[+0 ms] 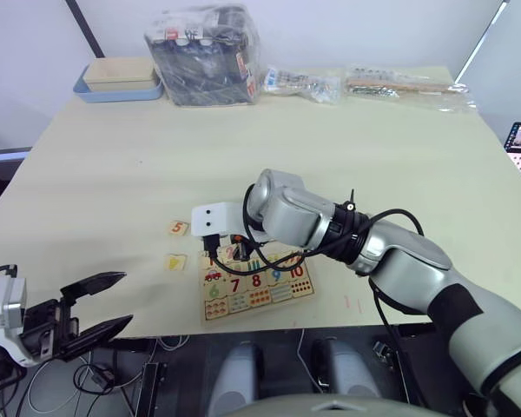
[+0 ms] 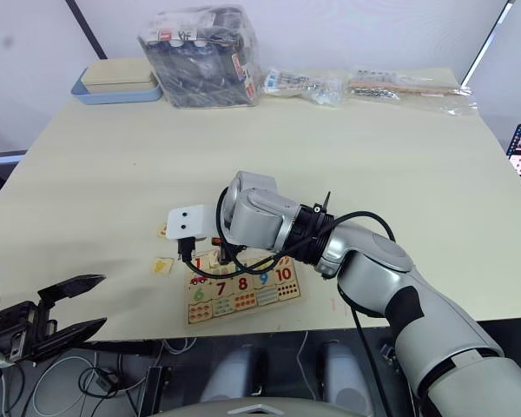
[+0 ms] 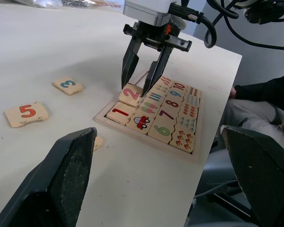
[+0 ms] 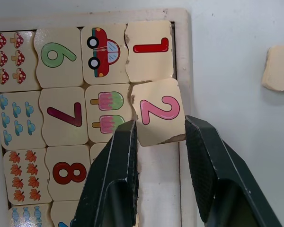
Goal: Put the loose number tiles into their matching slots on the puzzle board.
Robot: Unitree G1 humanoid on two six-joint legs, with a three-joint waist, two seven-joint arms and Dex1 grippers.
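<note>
While the pale surface (image 1: 113, 174) carries everything, the puzzle board (image 3: 132, 135) sits near its front edge, w/ a blue tray (image 1: 119, 89) holding a wooden box, a plastic-wrapped bundle (image 1: 204, 54) and a few clear packets well apart at the far edge. The right hand (image 3: 141, 92) hangs just over the board's digit column, fingers narrowly apart w/ tips either side of the 2 tile (image 4: 159, 113); they flank it and seem stopped against it, so it reads as most likely gripped. The left hand (image 1: 104, 301) waits off the surface's front-left corner, fingers spread wide, holding nothing. On the board, rows 6–10 and the picture tiles look filled. The 1 tile (image 4: 150, 49) lies flat in its slot at the end of the column. The 2 sits next to it but slightly skewed, one corner riding over the rim side, so prob. not fully seated yet. Below it the column looks bare: slots for 3, 4, 5 still open. Loose on the surface: the 3 tile behind the board's back edge, and off its left side the 5 tile (image 1: 178, 228) and one more tile (image 1: 175, 261) nearest the board, digit too small to read, likely the 4. Roughly: one placed, one nearly in, three left.
</note>
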